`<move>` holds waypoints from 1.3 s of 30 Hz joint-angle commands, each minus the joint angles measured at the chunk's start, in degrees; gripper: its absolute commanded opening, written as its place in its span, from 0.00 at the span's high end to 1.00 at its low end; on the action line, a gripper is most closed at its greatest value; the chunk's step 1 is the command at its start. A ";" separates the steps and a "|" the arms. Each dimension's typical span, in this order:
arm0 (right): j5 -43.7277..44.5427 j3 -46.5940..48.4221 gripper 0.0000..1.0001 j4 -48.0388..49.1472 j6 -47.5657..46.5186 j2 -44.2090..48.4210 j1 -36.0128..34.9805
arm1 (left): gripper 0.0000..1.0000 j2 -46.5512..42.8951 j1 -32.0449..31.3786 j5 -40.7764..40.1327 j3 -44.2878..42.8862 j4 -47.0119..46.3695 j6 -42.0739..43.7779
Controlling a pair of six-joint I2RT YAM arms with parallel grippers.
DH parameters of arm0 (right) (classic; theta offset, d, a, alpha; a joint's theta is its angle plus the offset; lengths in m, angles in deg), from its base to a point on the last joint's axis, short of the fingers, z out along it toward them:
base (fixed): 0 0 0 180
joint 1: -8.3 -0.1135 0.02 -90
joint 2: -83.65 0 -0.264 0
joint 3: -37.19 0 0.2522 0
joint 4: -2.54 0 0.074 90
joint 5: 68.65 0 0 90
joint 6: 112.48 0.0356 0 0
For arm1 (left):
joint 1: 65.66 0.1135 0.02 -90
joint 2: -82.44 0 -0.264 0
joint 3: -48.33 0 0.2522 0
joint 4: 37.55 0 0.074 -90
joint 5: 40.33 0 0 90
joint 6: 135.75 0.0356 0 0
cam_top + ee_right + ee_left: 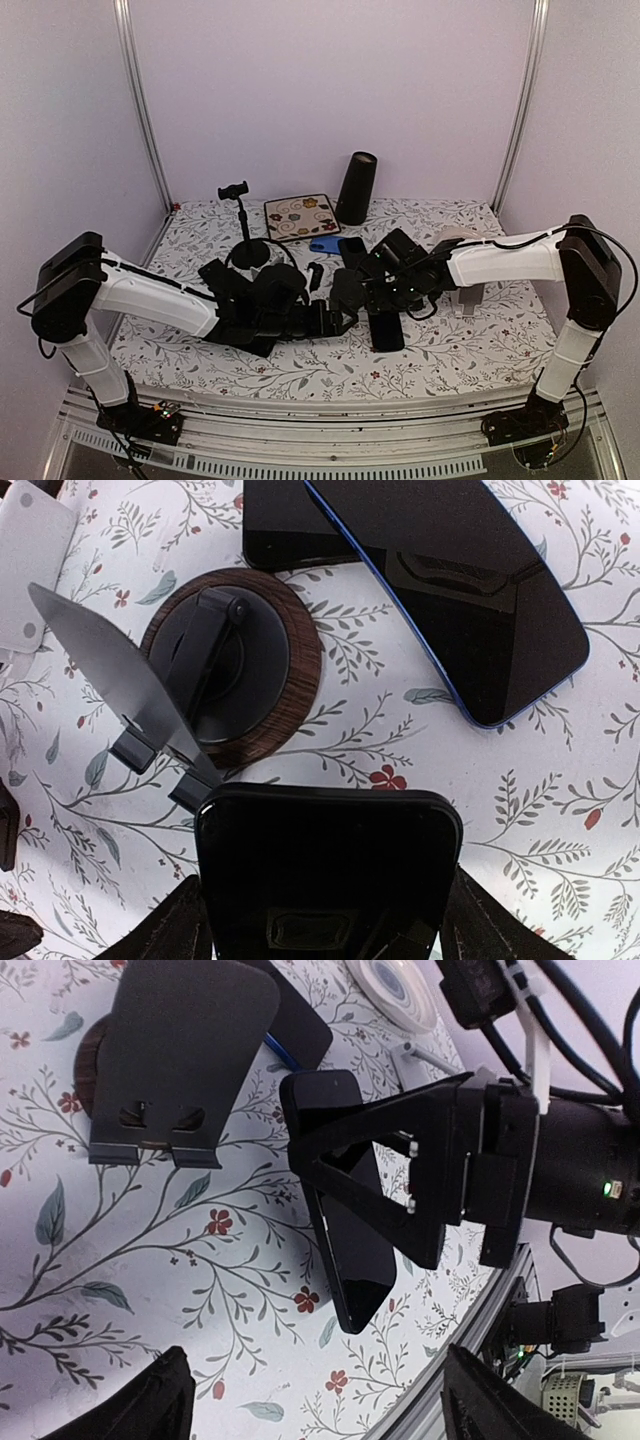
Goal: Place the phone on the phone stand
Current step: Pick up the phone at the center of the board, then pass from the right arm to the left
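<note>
Right jaws clamp the phone [330, 860] by its long edges, mid-bench, just beside the stand [230, 670]. Left jaws hang spread, empty. Best match the stand's lean, then seat the phone's lower edge on its ledge.

Three phones [330, 870] share the floral table [450, 350]. One wood-based stand [300, 670], one clamp stand [233, 190], one speaker [357, 187] at 12 o'clock.
</note>
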State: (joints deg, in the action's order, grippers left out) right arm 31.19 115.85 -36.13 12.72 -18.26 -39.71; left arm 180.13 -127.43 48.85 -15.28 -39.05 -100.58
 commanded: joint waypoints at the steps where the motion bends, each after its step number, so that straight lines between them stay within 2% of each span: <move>1: -0.99 -0.99 0.36 2.23 1.26 3.72 -0.28 | 0.14 2.52 -0.81 1.72 -2.22 -2.75 1.06; 10: -2.80 -1.71 0.36 3.47 2.36 7.07 -0.36 | 0.19 8.11 -1.41 4.97 -6.75 -5.38 2.92; 23: -6.75 -1.80 0.35 6.54 4.58 9.69 -0.37 | 0.36 13.26 -2.34 8.61 -10.70 -7.08 2.47; 32: -8.00 -2.23 0.35 8.27 5.14 11.26 -0.35 | 0.66 13.63 -2.48 9.95 -10.89 -8.90 2.45; 38: -8.54 -3.05 0.35 8.97 5.40 11.89 -0.34 | 0.98 13.67 -2.58 10.28 -10.81 -9.51 2.45; 39: -8.58 -3.14 0.35 8.92 5.45 11.97 -0.33 | 1.00 13.62 -2.60 10.23 -10.80 -9.56 2.45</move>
State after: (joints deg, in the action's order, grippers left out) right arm 23.33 113.30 -30.90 16.92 -7.63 -39.65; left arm 193.07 -128.68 57.75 -24.96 -45.30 -99.51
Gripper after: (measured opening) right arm 0.735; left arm 0.050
